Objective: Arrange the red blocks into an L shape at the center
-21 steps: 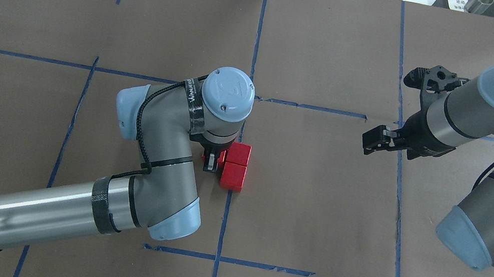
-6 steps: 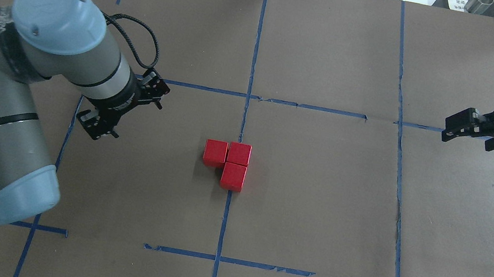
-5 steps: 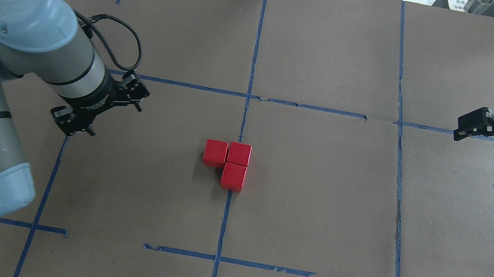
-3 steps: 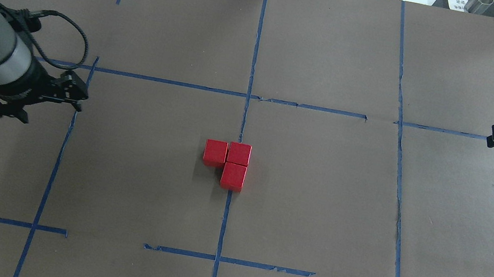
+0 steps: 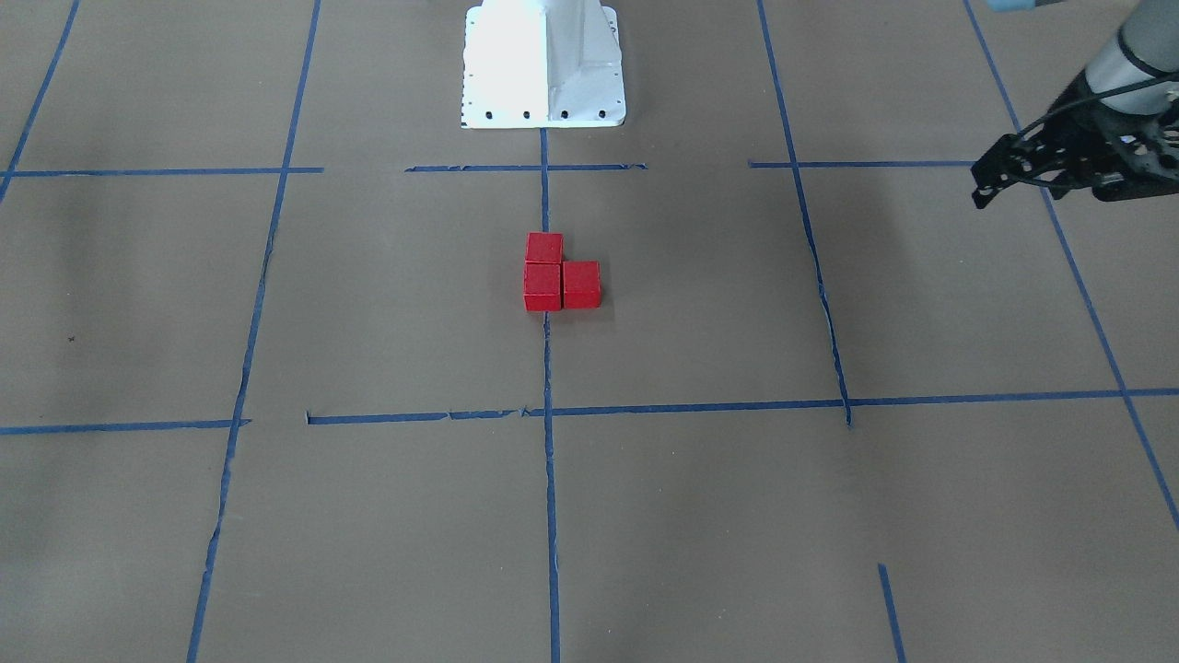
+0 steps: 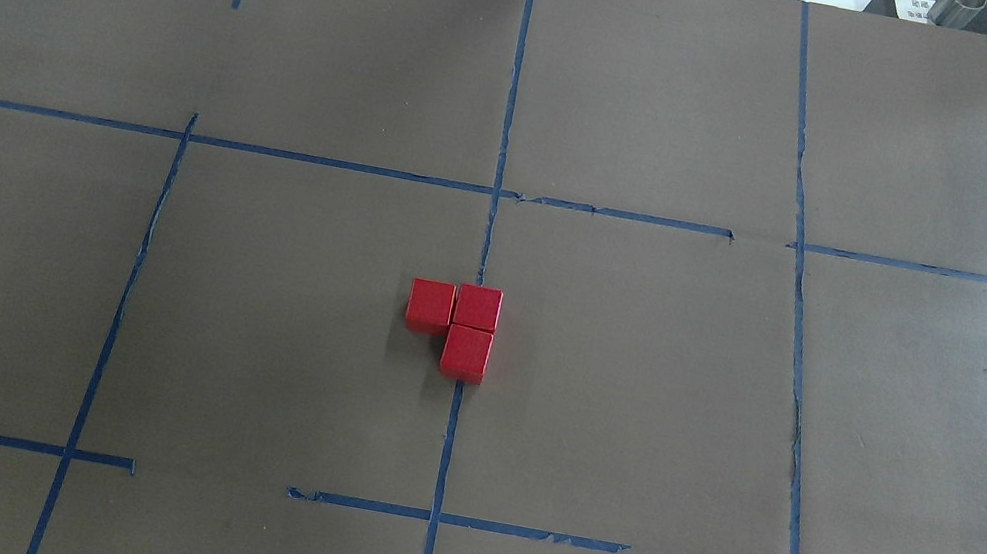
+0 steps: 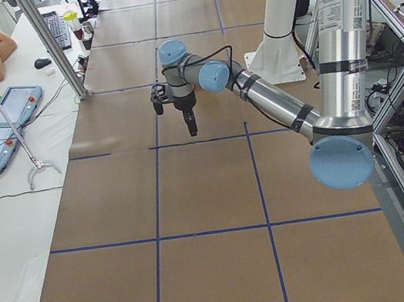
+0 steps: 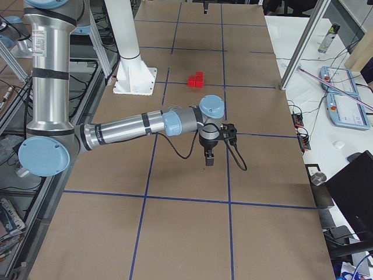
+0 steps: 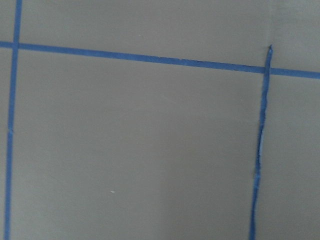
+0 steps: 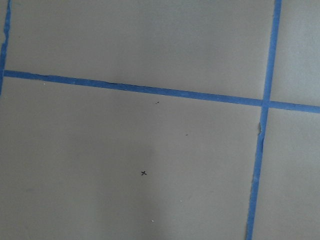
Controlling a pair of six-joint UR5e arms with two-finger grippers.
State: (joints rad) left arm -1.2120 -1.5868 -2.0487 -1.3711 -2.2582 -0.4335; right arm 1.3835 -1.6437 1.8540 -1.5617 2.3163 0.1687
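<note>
Three red blocks (image 6: 477,310) sit touching in an L at the center (image 6: 485,250). The left gripper (image 5: 1041,175) hangs empty, jaws apart. I cannot tell how the right gripper's (image 8: 210,154) jaws stand.

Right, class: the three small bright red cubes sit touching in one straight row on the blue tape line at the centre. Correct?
No: the three small bright red cubes form an L, not a straight row, as the overhead exterior view shows: two side by side, the third nearer the robot. They do touch, on the blue tape line at the centre.
</note>
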